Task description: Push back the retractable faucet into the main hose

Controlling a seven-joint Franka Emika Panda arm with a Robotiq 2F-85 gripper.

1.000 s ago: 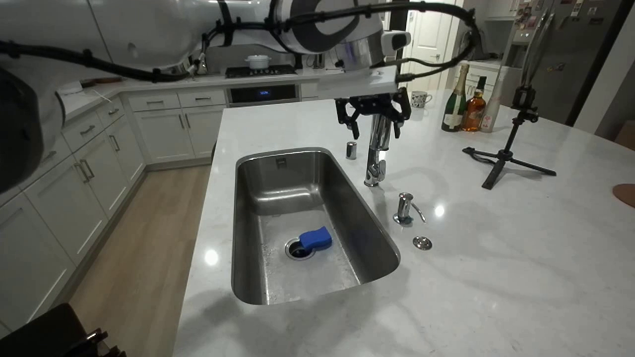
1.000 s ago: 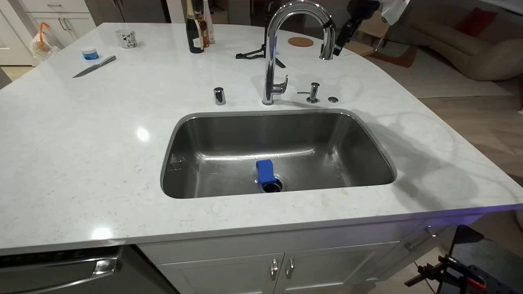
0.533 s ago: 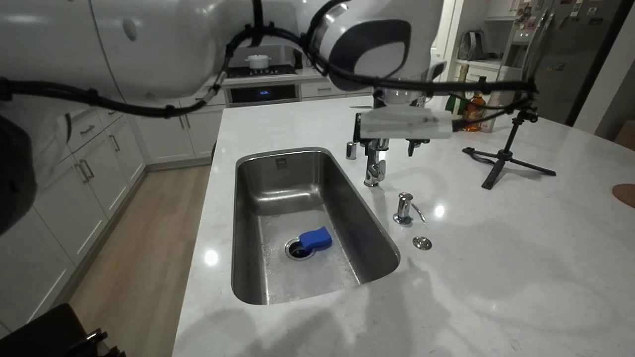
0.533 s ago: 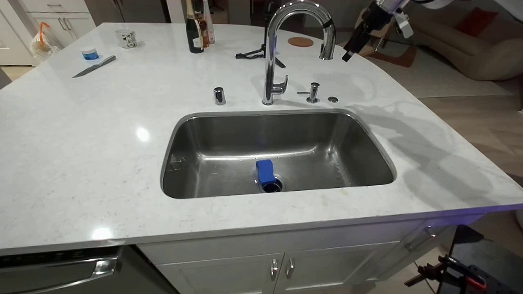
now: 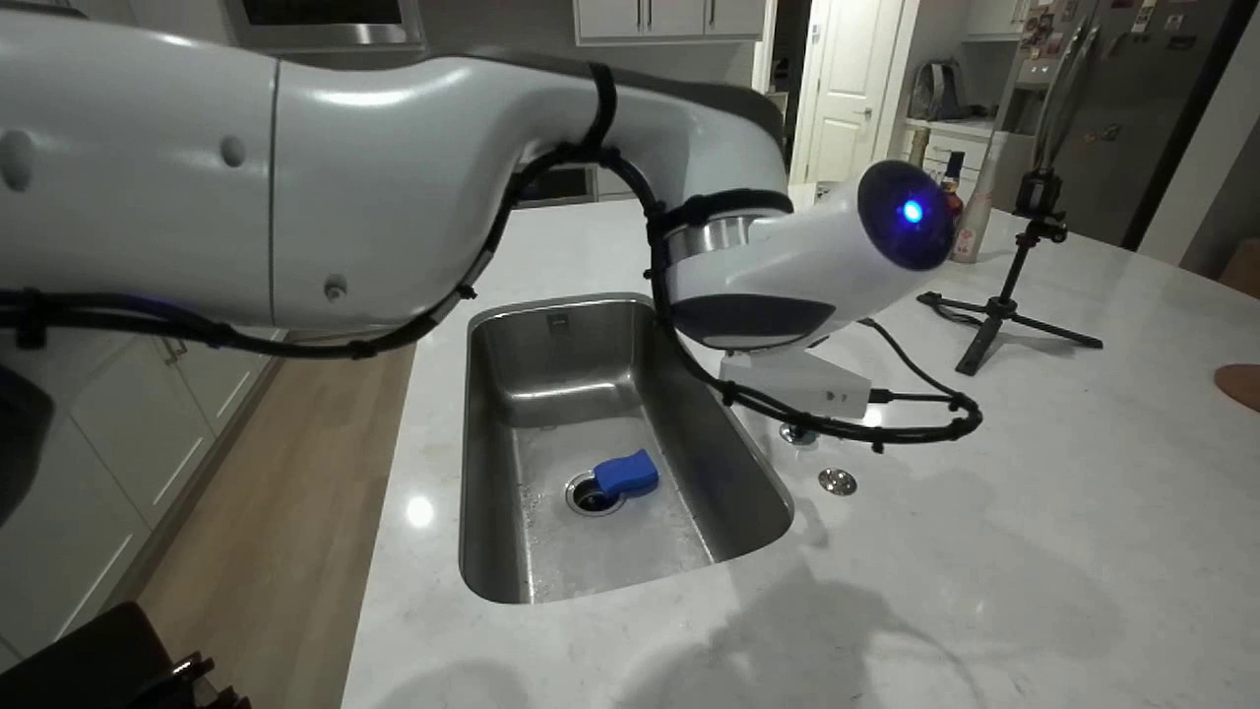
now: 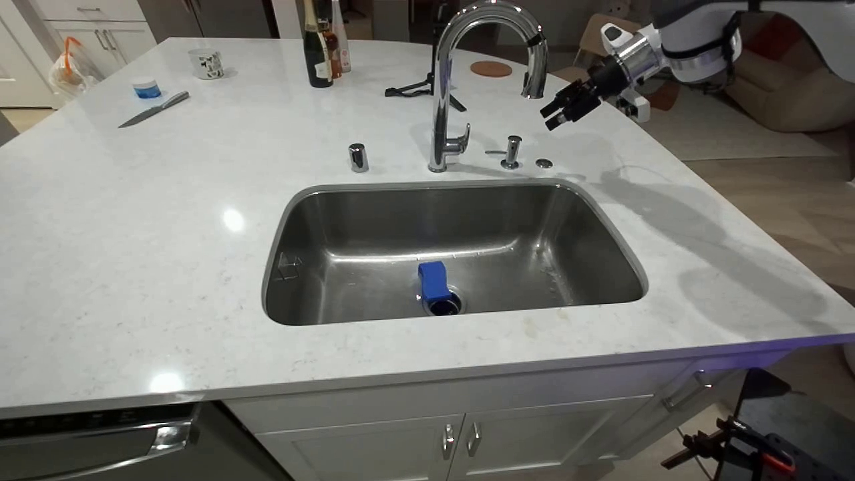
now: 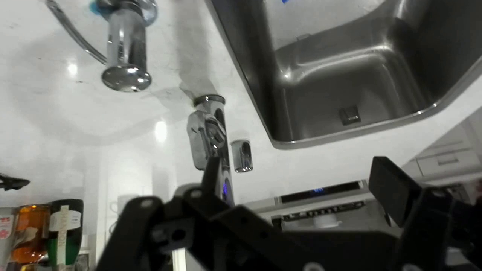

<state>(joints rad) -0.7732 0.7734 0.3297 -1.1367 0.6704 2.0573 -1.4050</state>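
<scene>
The retractable faucet [image 6: 535, 75] is a short chrome cylinder at the end of the main hose [image 6: 441, 93], the tall curved chrome neck behind the sink. A dark band shows where the two join. My gripper [image 6: 549, 119] is to the right of the spray head and a little lower in this exterior view, apart from it. In the wrist view my gripper [image 7: 297, 177] has its fingers wide apart with nothing held between them. The lower neck [image 7: 222, 113] shows there behind the left finger; the spray head cannot be made out. The arm hides faucet and gripper in an exterior view.
The sink [image 6: 287, 319] holds a blue object [image 6: 434, 280] by the drain. A soap dispenser [image 6: 512, 152], a low chrome fitting [image 6: 359, 157] and a round cap [image 6: 544, 163] stand around the faucet. A black tripod [image 5: 1004, 305] and bottles [image 6: 318, 50] are farther back.
My gripper has moved down and slightly right, away from the spray head, and tilted. The arm has swung lower, now covering the faucet in an exterior view. The faucet has not visibly moved.
</scene>
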